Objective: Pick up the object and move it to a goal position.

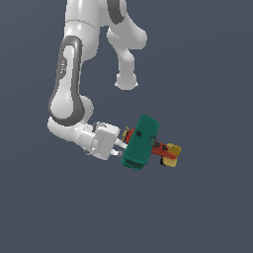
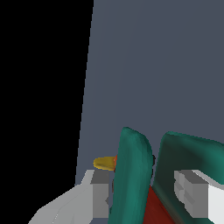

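Exterior view shows the gripper (image 1: 120, 147) open at the toy biplane (image 1: 146, 143), fingers (image 2: 192, 194) apart by its teal wings. Relative to the gripper, the plane lies straight ahead, its long axis running on toward the yellow tail (image 1: 172, 154).

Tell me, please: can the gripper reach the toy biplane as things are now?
Yes, it seems so. The gripper is already at the toy biplane: in the wrist view one finger stands outside one teal wing and the other finger by the second wing. Nothing stands between them.
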